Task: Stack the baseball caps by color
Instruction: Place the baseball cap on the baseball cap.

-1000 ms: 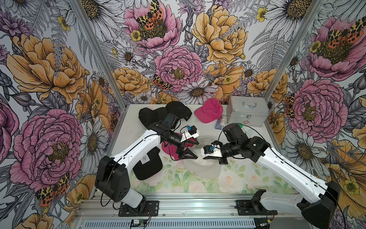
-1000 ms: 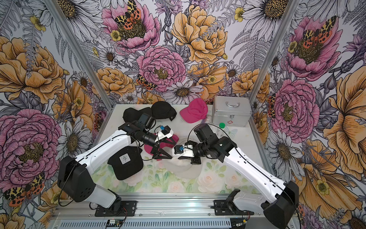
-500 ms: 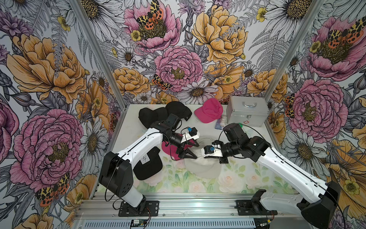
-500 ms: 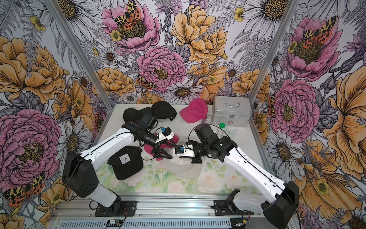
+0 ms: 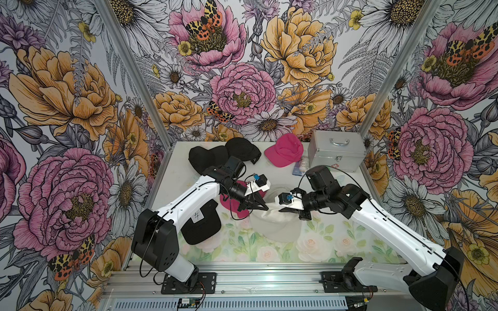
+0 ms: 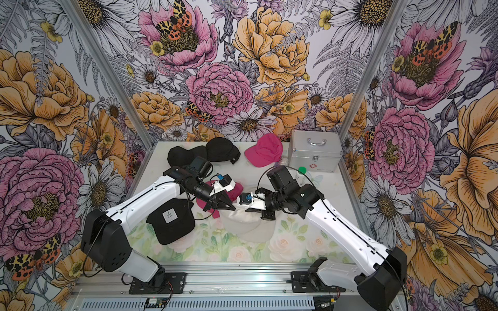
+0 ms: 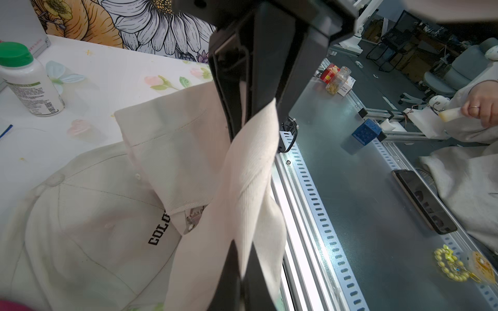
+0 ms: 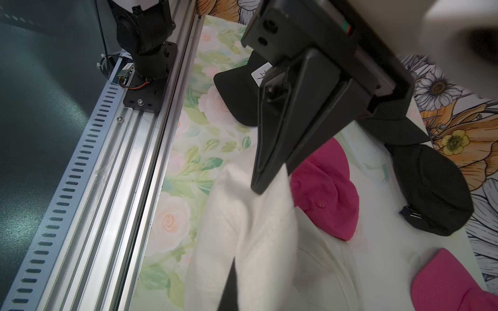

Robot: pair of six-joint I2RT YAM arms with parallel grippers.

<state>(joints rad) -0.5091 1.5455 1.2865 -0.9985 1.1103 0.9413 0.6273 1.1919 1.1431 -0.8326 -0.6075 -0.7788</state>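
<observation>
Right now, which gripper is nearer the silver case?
Right. The right gripper, shut on the cream cap, is in front of the silver case; the left gripper pinches the same cap farther left of it.

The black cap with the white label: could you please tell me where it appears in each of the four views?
Top views: the black labelled cap lies front left, by the left arm, in both.
Left wrist: not in it.
Right wrist: it lies beside the front rail, partly hidden.
Shared landmark: the front rail shows in every view.
</observation>
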